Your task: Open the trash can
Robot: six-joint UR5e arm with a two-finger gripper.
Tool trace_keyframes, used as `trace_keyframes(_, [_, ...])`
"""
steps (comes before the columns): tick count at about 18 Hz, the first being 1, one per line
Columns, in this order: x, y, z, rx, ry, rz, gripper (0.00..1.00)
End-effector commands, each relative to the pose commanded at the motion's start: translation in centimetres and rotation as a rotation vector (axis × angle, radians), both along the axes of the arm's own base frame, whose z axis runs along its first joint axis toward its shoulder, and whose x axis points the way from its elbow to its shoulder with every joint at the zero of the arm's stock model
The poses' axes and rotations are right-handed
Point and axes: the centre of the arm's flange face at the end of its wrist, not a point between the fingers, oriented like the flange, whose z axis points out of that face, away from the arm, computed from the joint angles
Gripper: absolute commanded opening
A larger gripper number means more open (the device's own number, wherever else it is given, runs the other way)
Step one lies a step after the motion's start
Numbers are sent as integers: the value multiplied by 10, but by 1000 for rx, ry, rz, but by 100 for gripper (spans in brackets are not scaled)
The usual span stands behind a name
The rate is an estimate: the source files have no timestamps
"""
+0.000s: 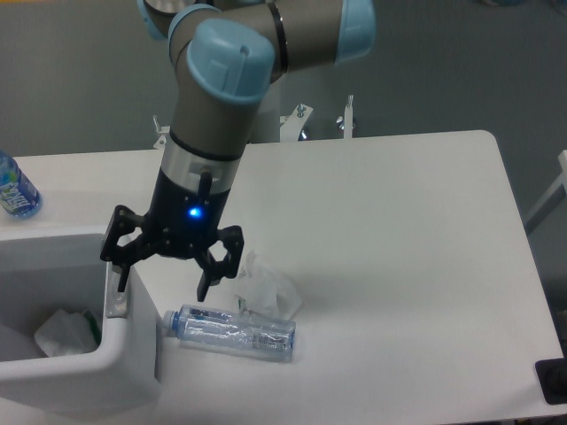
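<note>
Now the trash can (pixel 80 372) sits at the front-left corner of the table (pixel 399 266), white box w/ rounded corners, and its top reads as open: no lid visible across it, interior exposed, crumpled white paper (pixel 64 331) lying inside. So the task looks basically done, judging by that. The gripper (pixel 164 285) hangs over the can's right rim, fingers spread wide apart and pinching nothing; one finger tip (pixel 118 282) is right at the grey strip (pixel 116 301) on the rim, touching or just above, can't tell which, and the other finger hangs past the can's right wall, over the table. Step in hand, as I read it, is finishing the press and clearing off. To do that well: lift straight up, no sideways drag across the rim, so the button isn't re-triggered and the can isn't shoved toward the table's left edge. Keep the fingers spread as they are, nothing to grab. Watch the outer finger: it's high above a clear plastic bottle (pixel 232 330) lying on its side against the can's right wall, w/ a crumpled clear wrapper (pixel 266 285) just behind it, so only a deep dip could knock those. A second bottle w/ blue label (pixel 15 190) stands at the left edge, behind the can and well apart from the gripper, no issue there.
</note>
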Motion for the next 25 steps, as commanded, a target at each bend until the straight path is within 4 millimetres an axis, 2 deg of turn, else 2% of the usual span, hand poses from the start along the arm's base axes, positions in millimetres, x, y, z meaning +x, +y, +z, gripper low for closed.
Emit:
trace_keyframes(2, [-20,-24,17,5,74,12,100])
trace_keyframes(3, [-30,-33,19,-16,121,21,100])
trace_keyframes(8, [-73,-66,15,-169,327,40,100])
trace_keyframes(12, [-99,-87,6,-294,443,-3,100])
trace_keyframes(18, [-123,-118,-33,-522,572,-172,100])
trace_keyframes(20, [-125,-124,-37,-546,596,-242,100])
trace_keyframes(23, [-137,-140,-34,-560,597,-236,100])
trace_keyframes(25, [-136,-140,-35,-561,594,-235,100])
